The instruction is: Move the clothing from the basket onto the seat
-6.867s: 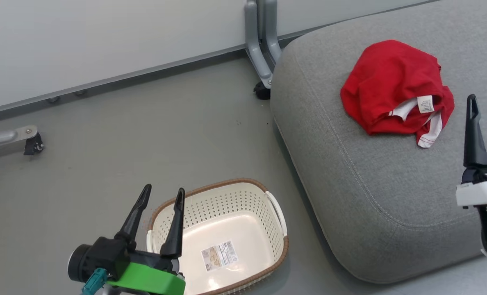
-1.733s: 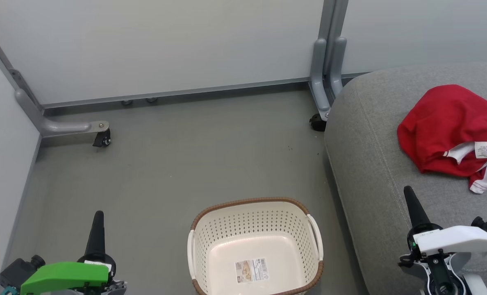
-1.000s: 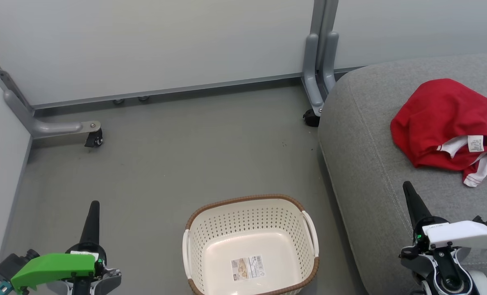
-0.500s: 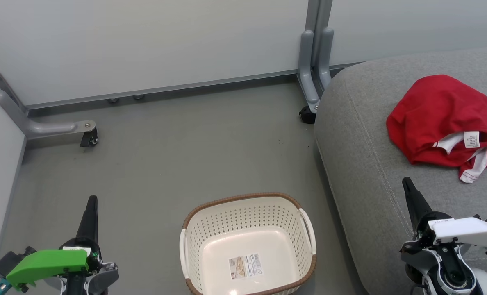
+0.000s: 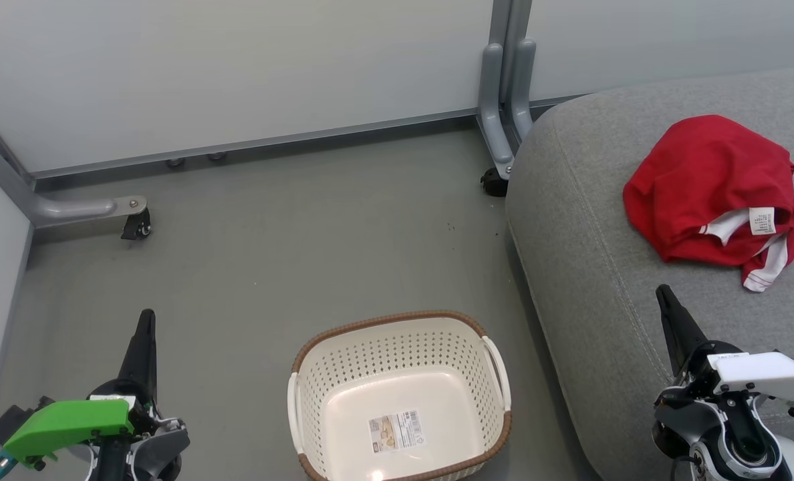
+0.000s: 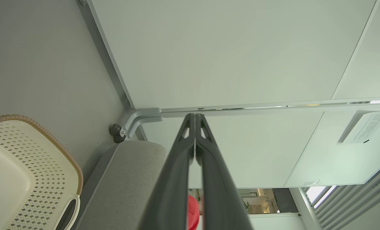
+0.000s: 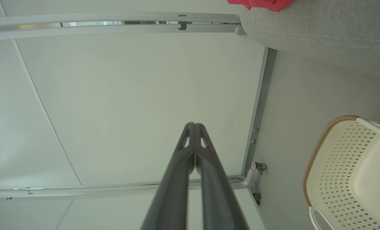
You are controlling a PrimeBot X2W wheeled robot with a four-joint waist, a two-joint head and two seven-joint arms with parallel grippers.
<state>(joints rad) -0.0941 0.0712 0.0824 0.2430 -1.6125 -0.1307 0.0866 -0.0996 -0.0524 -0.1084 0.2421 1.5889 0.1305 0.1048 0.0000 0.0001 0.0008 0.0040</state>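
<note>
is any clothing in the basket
No, the basket holds just its paper label; the red clothing lies on the seat.

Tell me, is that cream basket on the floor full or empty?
Empty. Inside the basket lies nothing but a paper label; the red clothing sits on the grey seat.

Grey floor (image 5: 270, 267), cream basket (image 5: 383, 347) on it, grey seat (image 5: 604, 280) bearing red clothing (image 5: 698, 180)

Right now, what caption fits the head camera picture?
Red clothing lies on the grey seat; the basket stands empty, left gripper and right gripper shut.
</note>
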